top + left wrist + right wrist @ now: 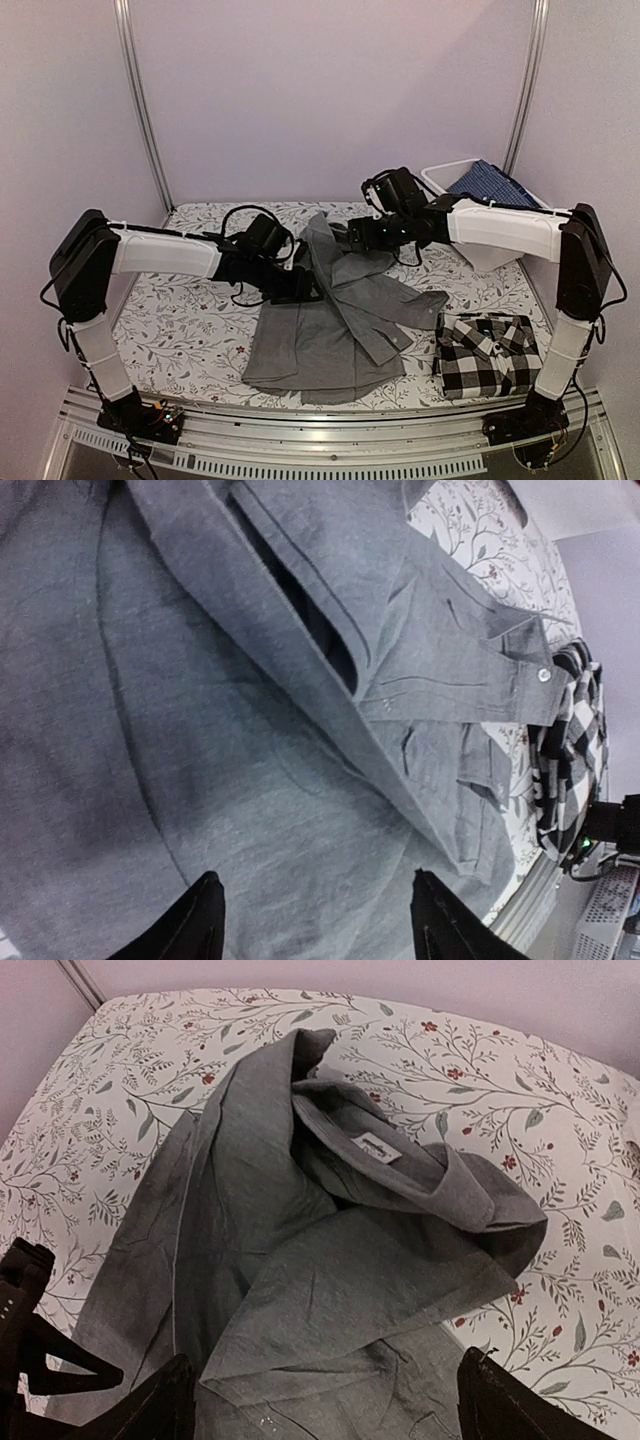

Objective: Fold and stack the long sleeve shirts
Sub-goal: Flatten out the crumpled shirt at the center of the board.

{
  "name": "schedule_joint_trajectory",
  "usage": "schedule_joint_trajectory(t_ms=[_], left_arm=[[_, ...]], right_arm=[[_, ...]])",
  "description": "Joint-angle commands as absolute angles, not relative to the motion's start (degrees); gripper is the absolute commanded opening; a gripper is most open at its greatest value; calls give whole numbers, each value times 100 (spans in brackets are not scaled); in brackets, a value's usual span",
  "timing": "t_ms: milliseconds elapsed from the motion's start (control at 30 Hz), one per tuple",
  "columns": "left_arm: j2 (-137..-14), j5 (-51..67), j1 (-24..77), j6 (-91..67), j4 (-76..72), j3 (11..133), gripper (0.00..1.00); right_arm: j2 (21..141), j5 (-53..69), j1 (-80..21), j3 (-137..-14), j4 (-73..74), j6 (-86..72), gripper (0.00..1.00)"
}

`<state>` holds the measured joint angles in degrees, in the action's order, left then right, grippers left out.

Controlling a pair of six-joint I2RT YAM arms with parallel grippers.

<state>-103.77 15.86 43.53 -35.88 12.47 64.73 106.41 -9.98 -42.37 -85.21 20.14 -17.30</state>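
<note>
Top external: a plain mid-grey collared cloth shirt (335, 335) lies half-folded at centre frame, and a black-and-white checked shirt (487, 355) sits folded at lower right. Left wrist: the left gripper (315, 875) is spread and empty over grey cloth. Right wrist: the right gripper (325, 1360) is spread and empty above the rumpled collar (400, 1160). Folding looks about midway, and the next move probably calls for gripping an edge.

On my floral-covered desk (185, 335) I see the grey shirt (310, 350) rumpled mid-desk, the folded checked shirt (487, 355) at near right, and a white bin (440, 172) at far right.
</note>
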Motion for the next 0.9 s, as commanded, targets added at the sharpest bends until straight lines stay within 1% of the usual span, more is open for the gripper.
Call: schedule_joint_trajectory(t_ms=[0,100,267,433,567,600,667,700,767,867], left_arm=[[-10744,1811,4588,-3756,970,6870,63],[-10991,1852,4735,-3815,967,7057,64],[-11337,1918,4948,-3881,985,7326,63],[-11506,1941,5050,-3970,1014,7416,56],[-11524,1952,5084,-3980,1026,7440,41],[-11530,1944,5083,-3980,1035,7437,36],[-11536,1947,5081,-3973,1038,7444,29],[-11537,1959,5078,-3969,1042,7449,24],[-11541,1976,5072,-3961,1054,7470,17],[-11522,1937,5072,-3950,1090,7482,12]], right_arm=[[10093,-1503,-4230,-7686,2203,-2256,89],[9619,-1817,-4147,-7156,2403,-2474,88],[8779,-1896,-3853,-6146,2468,-2841,89],[8131,-1905,-3624,-5376,2520,-3156,91],[7861,-1632,-3319,-4898,2450,-3355,93],[7810,-1520,-3243,-4763,2340,-3379,94],[7743,-1133,-3036,-4453,1900,-3388,95],[7743,-881,-2915,-4327,1682,-3385,95],[7834,-493,-2776,-4171,1363,-3384,93],[8058,-246,-2769,-4111,1156,-3416,89]])
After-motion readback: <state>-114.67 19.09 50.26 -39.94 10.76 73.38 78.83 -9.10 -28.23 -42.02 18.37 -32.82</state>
